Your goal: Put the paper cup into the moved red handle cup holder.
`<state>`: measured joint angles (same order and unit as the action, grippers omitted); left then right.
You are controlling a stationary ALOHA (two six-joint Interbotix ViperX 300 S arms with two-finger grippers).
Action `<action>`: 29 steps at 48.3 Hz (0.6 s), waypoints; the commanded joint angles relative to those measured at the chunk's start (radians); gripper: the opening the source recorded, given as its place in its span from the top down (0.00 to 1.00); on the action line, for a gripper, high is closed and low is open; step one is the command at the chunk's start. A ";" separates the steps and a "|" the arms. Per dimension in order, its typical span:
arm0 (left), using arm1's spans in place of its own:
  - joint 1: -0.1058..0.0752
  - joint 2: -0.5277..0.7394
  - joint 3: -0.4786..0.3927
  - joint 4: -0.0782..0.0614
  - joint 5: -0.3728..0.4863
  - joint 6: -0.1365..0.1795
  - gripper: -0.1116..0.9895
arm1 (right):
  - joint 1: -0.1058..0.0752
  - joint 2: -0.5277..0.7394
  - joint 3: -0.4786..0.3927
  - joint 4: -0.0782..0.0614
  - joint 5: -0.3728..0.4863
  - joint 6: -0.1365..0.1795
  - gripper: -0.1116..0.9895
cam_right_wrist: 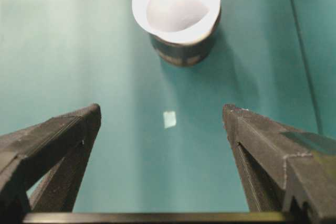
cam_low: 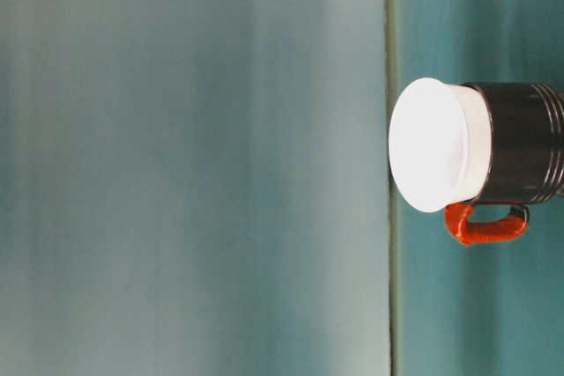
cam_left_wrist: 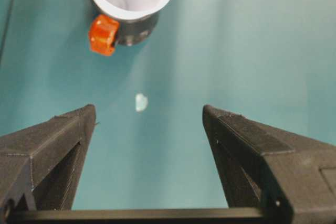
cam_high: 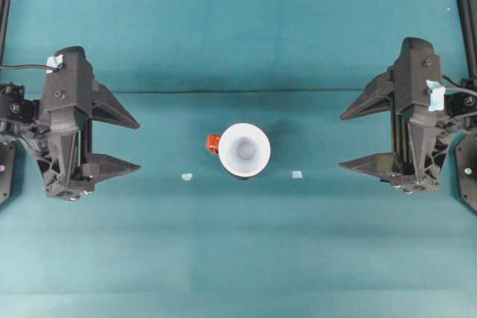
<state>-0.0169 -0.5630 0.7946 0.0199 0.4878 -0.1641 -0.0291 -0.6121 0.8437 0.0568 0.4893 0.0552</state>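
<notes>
Paper cup [cam_high: 244, 150] sits inside the cup holder [cam_low: 525, 143] mid-surface [cam_high: 238, 258], loads of room around. Left claw [cam_high: 139, 145] and right claw [cam_high: 340, 140] both wide open, parked well apart.

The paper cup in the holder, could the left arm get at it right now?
Probably yes. The left gripper is open and faces the paper cup, with bare table between them apart from a small tape scrap.

Overhead downward, side view close, wrists facing paper cup [cam_high: 244, 150]
</notes>
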 commanded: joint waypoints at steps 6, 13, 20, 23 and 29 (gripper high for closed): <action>0.000 -0.008 -0.009 0.002 -0.008 0.003 0.10 | 0.002 -0.006 -0.008 0.002 -0.002 0.003 0.09; 0.000 -0.008 -0.008 0.002 -0.008 0.003 0.09 | 0.000 -0.006 -0.005 0.002 -0.002 0.002 0.09; 0.000 -0.008 -0.008 0.002 -0.008 0.003 0.09 | 0.000 -0.006 0.000 0.002 -0.002 0.002 0.09; 0.000 -0.008 -0.008 0.002 -0.006 0.003 0.10 | 0.000 -0.006 0.002 0.002 -0.002 0.002 0.09; -0.002 -0.008 -0.008 0.002 -0.006 0.003 0.09 | 0.000 -0.006 0.006 0.002 -0.003 0.002 0.09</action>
<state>-0.0153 -0.5630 0.7977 0.0184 0.4878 -0.1626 -0.0276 -0.6136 0.8575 0.0568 0.4924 0.0552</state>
